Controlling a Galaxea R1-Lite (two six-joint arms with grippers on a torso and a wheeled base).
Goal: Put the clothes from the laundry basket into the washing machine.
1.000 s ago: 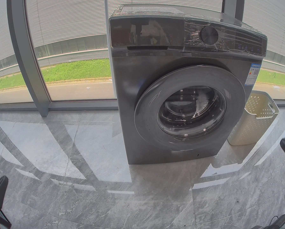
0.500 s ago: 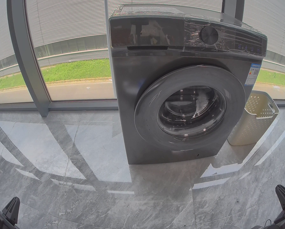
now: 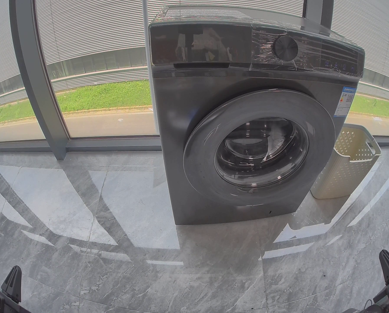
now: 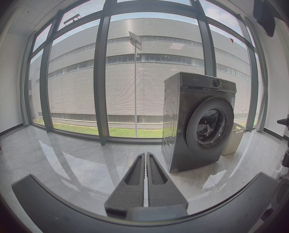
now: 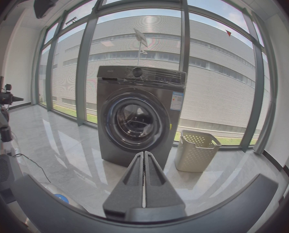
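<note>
My left claw (image 4: 145, 156) is pressed together, its two dark fingers (image 4: 134, 178) lying flat against each other with only a thin seam between them, and it pinches nothing. My right claw (image 5: 143, 154) is the same: pressed together, nothing in it. Both hang low over the grey marble floor (image 3: 116, 222), well apart from each other, the left at my left side and the right at my right. Both point towards the washing machine (image 3: 177, 109), which stands well away from them.

The washing machine is a grey front-loader, upright on the floor with its back to a tall window wall (image 3: 94, 44). Its round door (image 3: 207, 153) is shut, and through the dark glass I see the steel drum (image 3: 259, 153). A round dial (image 3: 285, 48) sits on the control panel (image 3: 203, 44) along the top, and a sticker (image 3: 345, 101) sits at the upper right corner of the front.

The laundry basket (image 3: 348, 170) is cream plastic with perforated walls and a cut-out handle (image 3: 370, 146) in its rim. It stands upright on the floor just beside the machine, on my right of it and close to the window. Whether it touches the machine I cannot tell, and from here I cannot tell what lies inside it. Beyond the glass runs a strip of grass (image 3: 103, 96)
</note>
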